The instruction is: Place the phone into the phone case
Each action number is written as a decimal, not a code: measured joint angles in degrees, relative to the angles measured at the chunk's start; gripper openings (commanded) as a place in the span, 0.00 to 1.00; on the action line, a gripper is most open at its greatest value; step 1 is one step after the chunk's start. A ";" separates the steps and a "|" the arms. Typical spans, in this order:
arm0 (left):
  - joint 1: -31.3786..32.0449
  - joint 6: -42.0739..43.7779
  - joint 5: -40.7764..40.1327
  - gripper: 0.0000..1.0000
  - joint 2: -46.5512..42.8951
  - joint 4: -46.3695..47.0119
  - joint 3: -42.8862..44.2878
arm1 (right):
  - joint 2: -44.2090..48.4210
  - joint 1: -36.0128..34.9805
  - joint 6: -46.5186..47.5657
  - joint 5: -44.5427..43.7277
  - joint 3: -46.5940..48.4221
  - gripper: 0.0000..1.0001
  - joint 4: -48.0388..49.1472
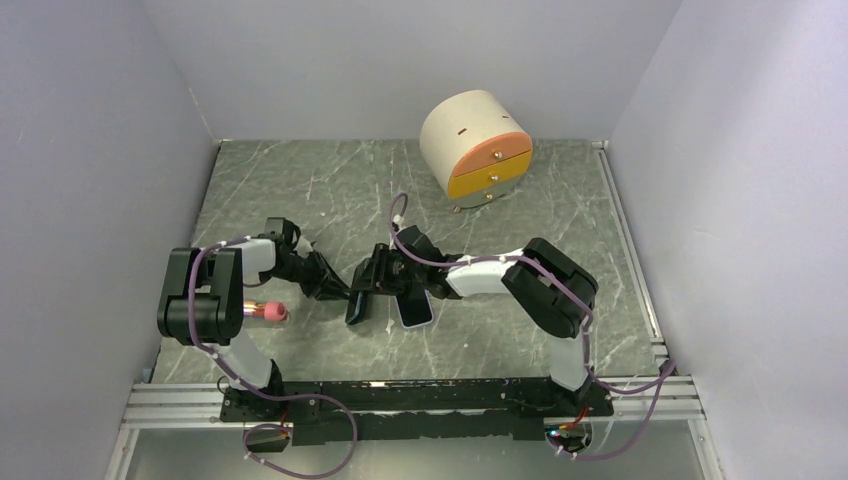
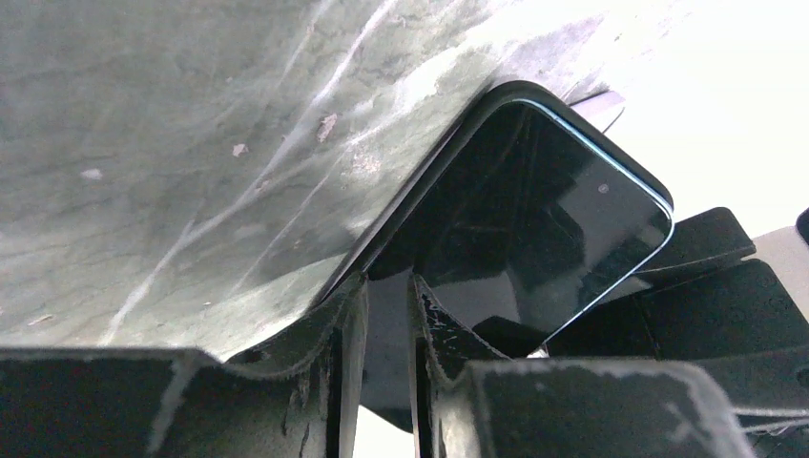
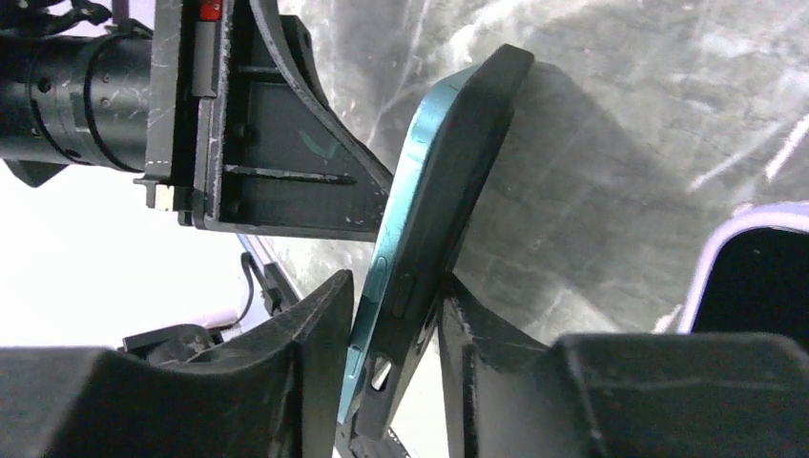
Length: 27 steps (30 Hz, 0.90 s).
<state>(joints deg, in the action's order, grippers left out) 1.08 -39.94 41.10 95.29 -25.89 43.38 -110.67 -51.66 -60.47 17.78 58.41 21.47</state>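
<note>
Phone [image 3: 420, 181], where is it?

Up off the surface [image 1: 300, 190], near the middle, standing on its long edge between the two arms. It is teal, with its dark screen toward the left wrist camera.

And the case [image 3: 485, 134]?

Black, and pressed against one face of the phone. Its rim wraps the top corner, but I cannot tell whether the phone is seated all the way in.

What are the left fingers [image 2: 324, 353] doing?

They are drawn in narrow, but still part open, against the phone's screen side.

And the right fingers [image 3: 305, 353]?

They are closing on the phone and case from the other side, one on the teal edge and one on the black case.

Anything else about?

A flat dark item with a pale purple rim [image 1: 415, 310] lies on the surface just beside the held phone. A small pink thing [image 1: 268, 312] sits by the left arm, and a round cream box [image 1: 475, 145] with orange drawers stands at the back.
</note>
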 measured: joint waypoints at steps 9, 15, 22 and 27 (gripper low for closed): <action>0.76 -0.20 -0.26 0.27 0.00 -0.61 0.55 | 2.25 0.59 0.68 -1.88 -1.01 0.05 -6.03; 1.16 -0.22 -0.50 0.27 0.02 -0.57 0.66 | 2.80 0.59 1.38 -2.71 -1.14 0.45 -6.43; 1.75 -0.20 -0.68 0.31 0.04 -0.83 0.74 | 2.95 0.72 3.82 -2.69 -1.09 0.06 -6.67; 1.49 1.14 -2.56 0.42 -3.37 -5.27 2.43 | 3.80 1.77 4.59 -1.42 -2.12 0.00 -6.38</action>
<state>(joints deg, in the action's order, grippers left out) 2.57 -38.81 38.54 91.92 -31.16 45.80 -106.87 -49.89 -55.88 16.36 56.29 15.09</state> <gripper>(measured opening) 0.351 0.060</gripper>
